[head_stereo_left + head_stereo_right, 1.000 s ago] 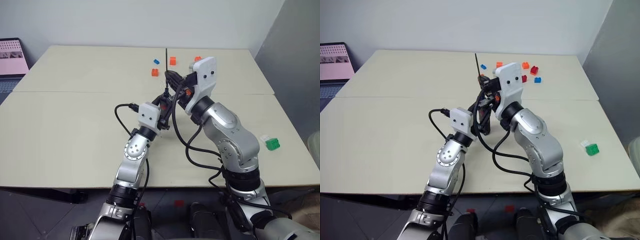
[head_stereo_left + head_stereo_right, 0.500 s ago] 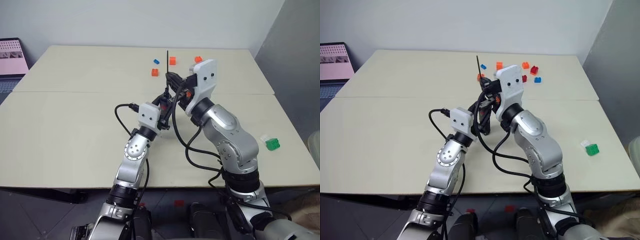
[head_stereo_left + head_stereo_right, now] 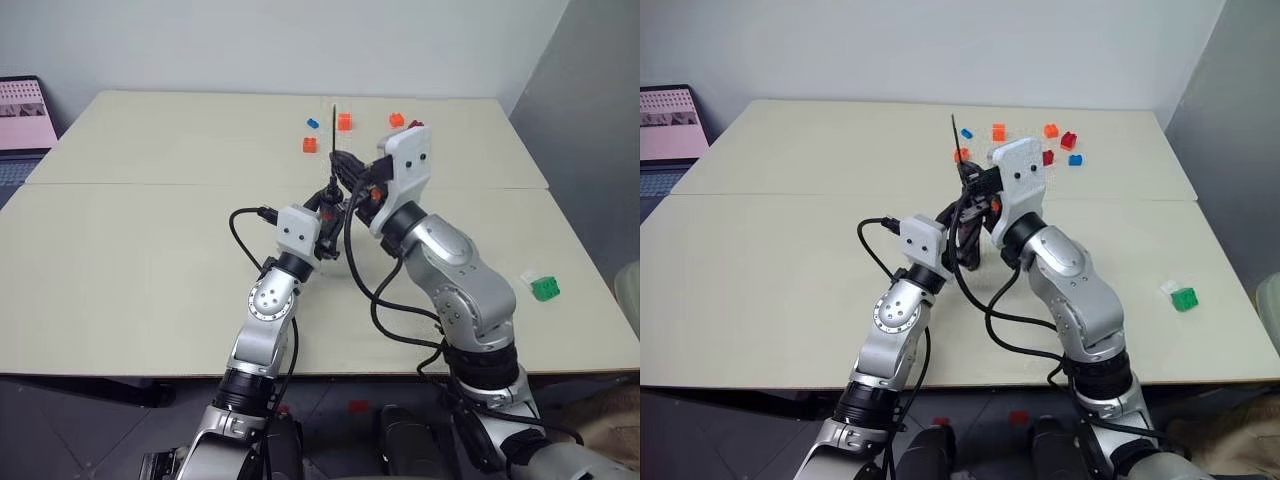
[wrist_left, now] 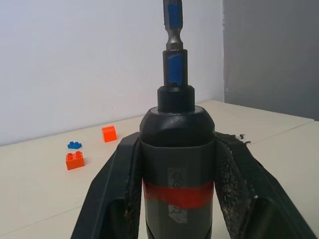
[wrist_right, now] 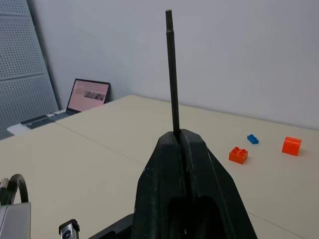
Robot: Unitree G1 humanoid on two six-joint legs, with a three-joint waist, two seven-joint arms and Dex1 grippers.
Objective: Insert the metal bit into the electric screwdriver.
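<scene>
Lowered slightly, the metal bit (image 5: 172, 74) points upright above the electric screwdriver (image 4: 177, 164).

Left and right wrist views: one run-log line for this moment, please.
left gripper: shut on electric screwdriver | right gripper: shut on metal bit | bit meets screwdriver nose

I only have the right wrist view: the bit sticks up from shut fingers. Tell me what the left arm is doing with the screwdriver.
Observer: The left gripper is shut on the electric screwdriver, clamped at its red band, nose free.
Operator: Now give me the bit's lower end.
Observer: In the left wrist view, the metal bit has its blue-marked shank right at the nose collar. I cannot tell how deep it is seated.
</scene>
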